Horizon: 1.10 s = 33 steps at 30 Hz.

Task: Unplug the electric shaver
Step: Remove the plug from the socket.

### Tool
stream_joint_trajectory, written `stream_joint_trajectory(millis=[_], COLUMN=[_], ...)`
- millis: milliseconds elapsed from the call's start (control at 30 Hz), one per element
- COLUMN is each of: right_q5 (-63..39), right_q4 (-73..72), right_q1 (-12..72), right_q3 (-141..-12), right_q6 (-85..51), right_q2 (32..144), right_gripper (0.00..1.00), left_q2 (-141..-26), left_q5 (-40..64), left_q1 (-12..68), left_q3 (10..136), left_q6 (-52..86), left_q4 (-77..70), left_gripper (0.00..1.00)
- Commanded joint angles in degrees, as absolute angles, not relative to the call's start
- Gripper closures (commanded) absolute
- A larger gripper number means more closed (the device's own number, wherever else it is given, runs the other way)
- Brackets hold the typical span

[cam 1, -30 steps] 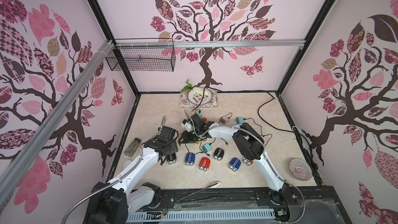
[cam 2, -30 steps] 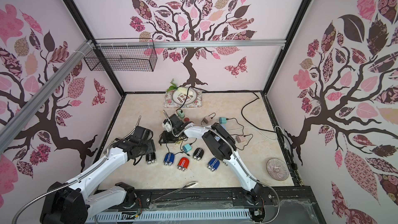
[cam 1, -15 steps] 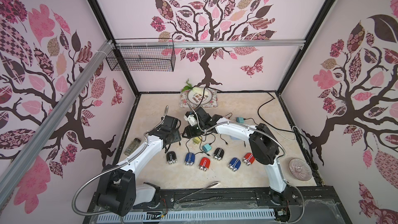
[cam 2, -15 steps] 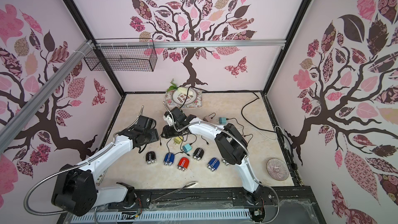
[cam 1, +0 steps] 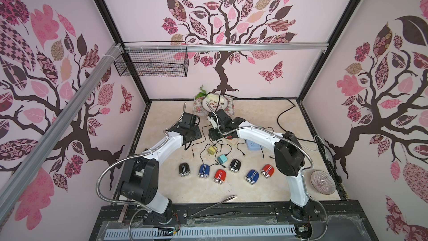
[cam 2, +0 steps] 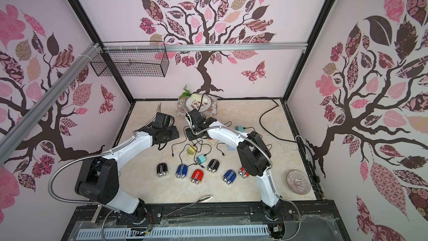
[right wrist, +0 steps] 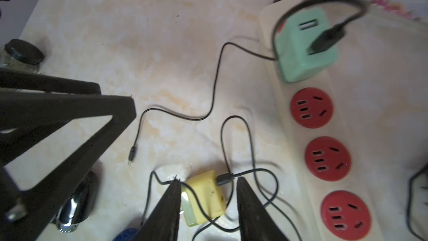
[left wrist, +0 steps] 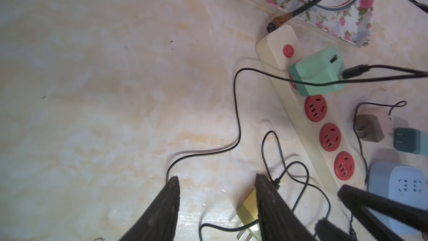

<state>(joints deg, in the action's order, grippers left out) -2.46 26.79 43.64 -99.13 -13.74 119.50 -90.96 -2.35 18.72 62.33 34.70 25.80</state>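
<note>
The power strip (left wrist: 273, 42) is being used as the hub of the scene. The mint charger (left wrist: 317, 73) is being held in the socket next to the strip's switch, and the three red sockets beyond it are being shown empty. A black cable (left wrist: 236, 112) is being led from that charger across the table (left wrist: 92, 89) on the strip's open side. Its small plug (right wrist: 132, 153) is being shown bare, joined to nothing. From this the shaver end is being judged already free, with only the charger yet to be pulled from the strip. The electric shavers (cam 1: 219, 176) are being shown as a row of six, well apart from the strip on its robot-facing side. None is being seen joined to the mint charger's cable. Both arms are being held above the table on the strip's cable side, probably so that the charger and cable are being brought within reach. The left gripper (left wrist: 216, 178) is being held partly spread, with nothing between its fingers and nothing being touched. The right gripper (right wrist: 208, 179) is being held near the strip's end away from the switch, its fingers parted about as far. The yellow charger (right wrist: 206, 195) is being seen through that gap, but it is lying on the table near the strip and is not being pinched.
</note>
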Motion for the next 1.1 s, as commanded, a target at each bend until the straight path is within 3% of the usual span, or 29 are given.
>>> stream_joint_trajectory(millis=[0,233,533,1067], right_q5=[2.71,7.00,8.88,4.94], right_q4=[26.60,24.11,20.13,15.16], right_q1=[42.26,41.82,41.72,40.78], right_q3=[-102.24,-104.28,-103.72,-100.07], right_q6=[-10.53,-4.83,0.23,1.31], right_q2=[115.89,118.06,119.06,119.90], right_gripper=[0.59,0.60,0.56,0.49], left_q2=[-94.04,-101.26,-109.43,-120.24], left_q5=[2.51,9.19,10.57,18.73], left_q1=[18.46,17.85,15.34,10.88], left_q3=[66.45,70.40,78.95,88.49], left_q6=[36.81,41.43,42.80,38.57], left_q4=[21.35,14.49,13.79,15.87], left_gripper=[0.49,0.60,0.75,0.75])
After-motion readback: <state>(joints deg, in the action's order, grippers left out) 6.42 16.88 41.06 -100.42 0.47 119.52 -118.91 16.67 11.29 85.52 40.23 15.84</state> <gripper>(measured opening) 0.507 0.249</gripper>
